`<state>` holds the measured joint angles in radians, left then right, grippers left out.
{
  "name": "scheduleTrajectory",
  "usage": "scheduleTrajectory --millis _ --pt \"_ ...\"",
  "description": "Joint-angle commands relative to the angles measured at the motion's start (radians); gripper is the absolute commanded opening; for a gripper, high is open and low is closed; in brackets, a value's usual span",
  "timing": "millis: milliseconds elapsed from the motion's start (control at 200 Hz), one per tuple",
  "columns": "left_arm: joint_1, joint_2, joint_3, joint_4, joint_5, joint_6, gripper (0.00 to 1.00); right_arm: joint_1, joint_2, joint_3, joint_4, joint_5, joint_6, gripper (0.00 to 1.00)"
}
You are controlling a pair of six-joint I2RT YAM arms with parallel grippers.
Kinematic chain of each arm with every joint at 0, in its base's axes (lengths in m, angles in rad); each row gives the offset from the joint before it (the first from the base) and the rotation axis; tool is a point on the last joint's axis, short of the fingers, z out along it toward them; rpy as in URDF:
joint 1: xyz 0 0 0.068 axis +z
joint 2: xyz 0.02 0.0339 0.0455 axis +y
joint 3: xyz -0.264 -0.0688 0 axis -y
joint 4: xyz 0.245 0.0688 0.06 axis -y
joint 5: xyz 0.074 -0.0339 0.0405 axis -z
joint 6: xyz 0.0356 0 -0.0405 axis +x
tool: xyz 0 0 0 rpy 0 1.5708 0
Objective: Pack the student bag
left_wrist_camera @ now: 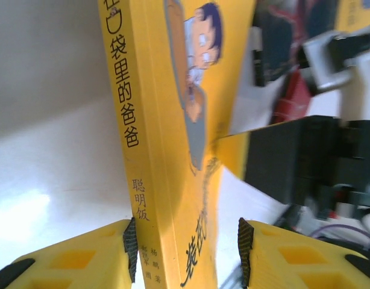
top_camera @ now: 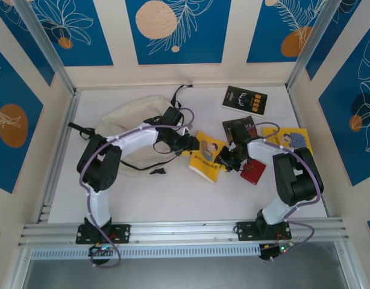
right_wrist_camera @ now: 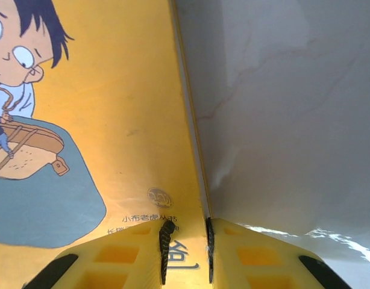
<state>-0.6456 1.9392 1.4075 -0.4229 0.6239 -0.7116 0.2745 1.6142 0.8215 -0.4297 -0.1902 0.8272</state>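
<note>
— Pose?
— The right gripper (right_wrist_camera: pixel 186 250) is extended in from three o'clock and clamped on the cover edge of the yellow book (top_camera: pixel 204 158); the left gripper (left_wrist_camera: pixel 188 244), from nine o'clock, is spread astride its spine.
— The student bag (top_camera: pixel 126 113)?
— Laid at ten o'clock; contents seemingly hidden.

Left arm (top_camera: pixel 134 137), right arm (top_camera: pixel 293 177): white shell links, black joint housings, black base plates. A lilac cable (top_camera: pixel 81 173) is clipped along each arm, running back from the pincer.
Left gripper (left_wrist_camera: pixel 188 241), right gripper (right_wrist_camera: pixel 186 241): yellow moulded fingers (left_wrist_camera: pixel 70 259) with recessed square pockets. Black ribbed pads (right_wrist_camera: pixel 166 250) line the inner faces, and black inserts sit at the outer corners behind the pads.
</note>
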Motion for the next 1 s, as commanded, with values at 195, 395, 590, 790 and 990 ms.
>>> scheduleTrajectory --millis 195,395,590,790,990 --pt "-0.026 0.022 -0.035 0.121 0.167 -0.095 0.46 0.032 0.033 -0.033 0.072 -0.095 0.024 0.25" --pt "-0.027 0.008 -0.032 0.058 0.088 -0.048 0.38 0.032 0.025 -0.040 0.065 -0.067 0.026 0.27" --pt "-0.023 -0.048 -0.044 0.006 -0.016 0.011 0.14 0.033 -0.053 -0.052 0.057 -0.051 0.019 0.34" --pt "0.005 -0.154 -0.040 -0.027 -0.045 0.049 0.00 0.029 -0.230 -0.055 0.065 -0.031 0.068 0.57" --pt "0.075 -0.314 -0.071 -0.021 -0.101 0.030 0.00 0.071 -0.450 -0.120 0.225 -0.042 0.218 0.76"
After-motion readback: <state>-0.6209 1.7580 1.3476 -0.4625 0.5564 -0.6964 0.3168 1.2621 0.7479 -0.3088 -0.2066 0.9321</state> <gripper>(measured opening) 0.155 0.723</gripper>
